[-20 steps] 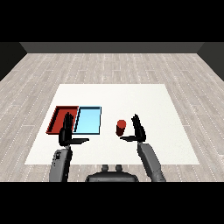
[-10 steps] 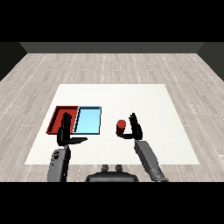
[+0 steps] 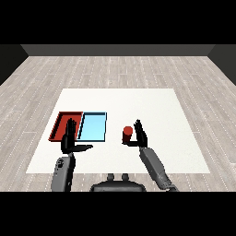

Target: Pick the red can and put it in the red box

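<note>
A small red can stands upright on the white table, right of the two trays. My right hand is right beside the can on its right side, fingers straight and pointing up, thumb reaching toward the can's base. The red tray lies at the left with nothing in it that I can see. My left hand hovers over the red tray's near right corner, fingers straight, thumb stuck out to the right.
A light blue tray lies between the red tray and the can, touching the red tray's right side. The table's near edge runs just below both hands.
My right hand has moved left toward the red can and now stands right next to it. The left hand and the can have stayed where they were.
</note>
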Robot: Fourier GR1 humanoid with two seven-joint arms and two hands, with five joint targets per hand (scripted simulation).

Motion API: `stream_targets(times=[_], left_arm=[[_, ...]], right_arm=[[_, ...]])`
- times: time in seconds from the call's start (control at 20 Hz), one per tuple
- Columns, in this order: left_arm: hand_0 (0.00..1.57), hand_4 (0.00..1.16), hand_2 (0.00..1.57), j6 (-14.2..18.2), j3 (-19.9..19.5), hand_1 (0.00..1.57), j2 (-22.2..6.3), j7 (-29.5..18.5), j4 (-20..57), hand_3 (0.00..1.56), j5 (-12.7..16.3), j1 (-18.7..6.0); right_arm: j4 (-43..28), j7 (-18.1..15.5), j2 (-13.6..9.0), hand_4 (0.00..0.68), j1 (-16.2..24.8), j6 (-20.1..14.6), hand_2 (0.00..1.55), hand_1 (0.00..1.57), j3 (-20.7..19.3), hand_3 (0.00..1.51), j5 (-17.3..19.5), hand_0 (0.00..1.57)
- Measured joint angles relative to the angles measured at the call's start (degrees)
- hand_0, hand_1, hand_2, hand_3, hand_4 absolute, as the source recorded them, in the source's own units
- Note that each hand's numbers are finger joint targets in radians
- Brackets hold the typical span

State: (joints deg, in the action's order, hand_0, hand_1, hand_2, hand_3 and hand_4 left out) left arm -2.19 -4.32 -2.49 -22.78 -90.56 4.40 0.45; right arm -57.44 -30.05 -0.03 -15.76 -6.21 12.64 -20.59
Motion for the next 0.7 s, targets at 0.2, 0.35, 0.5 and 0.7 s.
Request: stream_targets(times=[0.2, 0.35, 0.5, 0.7], left_arm=[[0.0, 0.0, 0.0, -0.23, 0.23, 0.0, -0.04, 1.03, -0.98, 0.0, 0.4, 0.07], [0.0, 0.0, 0.0, -0.13, -0.13, 0.0, -0.3, 1.64, -2.25, 0.0, 0.68, 0.59], [0.0, 0.0, 0.0, 0.11, 0.32, 0.0, -0.03, 1.7, -3.24, 0.0, 0.26, 1.62], [0.0, 0.0, 0.0, 0.19, 0.42, 0.0, 0.28, 1.86, -2.6, 0.0, 0.44, 0.78]], right_arm=[[1.93, -0.18, -0.27, 0.0, -1.98, -0.2, 0.0, 0.0, -0.07, 0.0, -1.17, 0.0], [2.51, -0.71, -0.13, 0.0, -3.11, -1.38, 0.0, 0.0, 1.48, 0.0, -2.46, 0.0], [5.6, -1.92, -0.23, 0.0, -4.79, -0.52, 0.0, 0.0, 1.0, 0.0, -2.73, 0.0], [5.88, -1.76, -0.27, 0.0, -4.97, -1.13, 0.0, 0.0, 1.44, 0.0, -2.84, 0.0]])
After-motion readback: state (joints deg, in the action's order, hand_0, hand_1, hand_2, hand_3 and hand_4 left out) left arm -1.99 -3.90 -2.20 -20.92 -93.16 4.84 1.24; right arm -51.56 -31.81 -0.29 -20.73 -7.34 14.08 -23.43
